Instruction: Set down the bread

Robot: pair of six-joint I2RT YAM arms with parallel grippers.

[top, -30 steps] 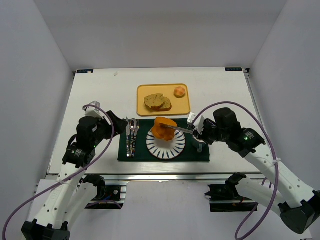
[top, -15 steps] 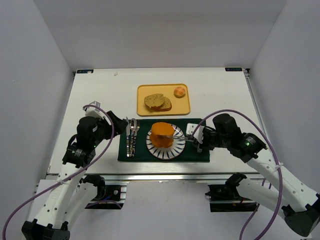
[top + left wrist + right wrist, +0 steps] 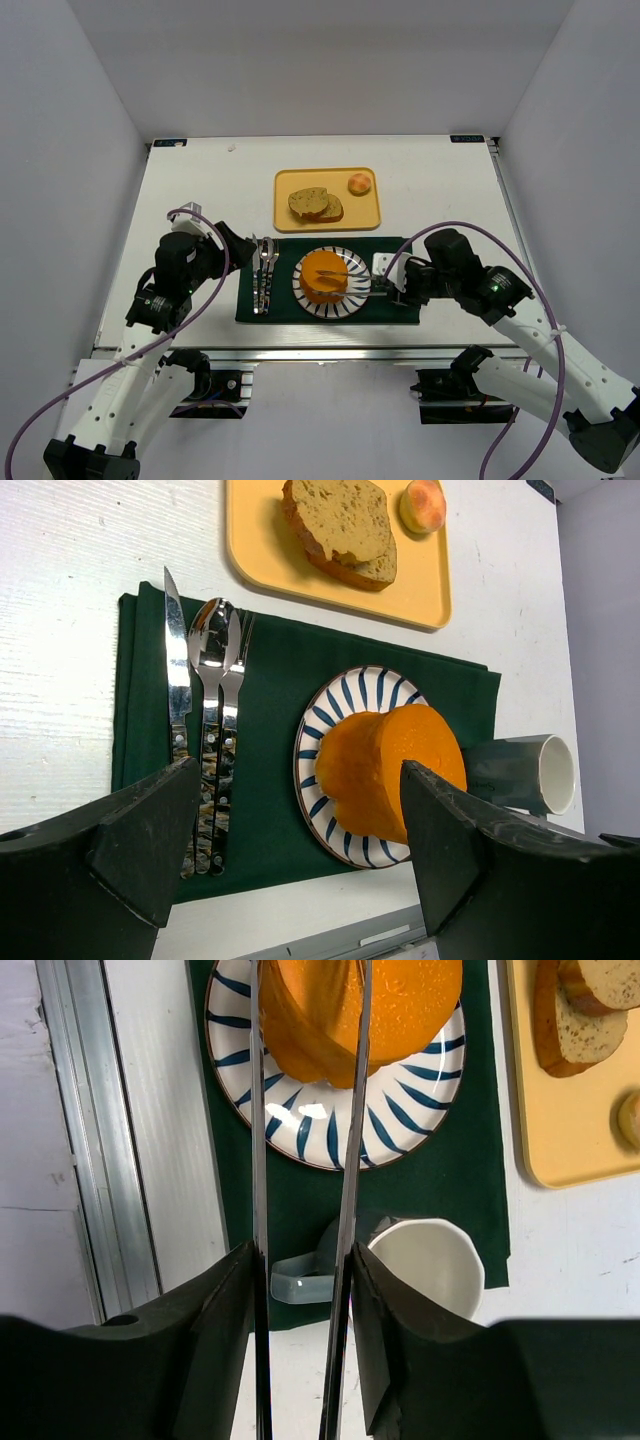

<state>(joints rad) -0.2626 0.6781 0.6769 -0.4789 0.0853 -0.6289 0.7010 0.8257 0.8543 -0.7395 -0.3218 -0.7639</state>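
Note:
Two bread slices (image 3: 308, 202) lie overlapped on the yellow tray (image 3: 362, 212) at the back; they also show in the left wrist view (image 3: 340, 515) and at the right wrist view's corner (image 3: 605, 980). My right gripper (image 3: 397, 281) (image 3: 305, 1255) is part open, holding metal tongs (image 3: 352, 1160), whose arms reach over the orange cylinder (image 3: 324, 274) on the striped plate (image 3: 303, 296). The tong tips are cut off in the wrist view. My left gripper (image 3: 240, 250) (image 3: 298, 770) is open and empty, near the cutlery, far from the bread.
A dark green placemat (image 3: 405, 312) holds the plate, a knife, spoon and fork (image 3: 263, 275) at its left, and a white mug (image 3: 384, 264) at its right. A small pinkish bun (image 3: 359, 183) sits on the tray's right side.
The orange cylinder went from tilted at the plate's far edge to lying flat at the plate's middle. My right gripper with the tongs drew back toward the near edge. The left arm stayed still.

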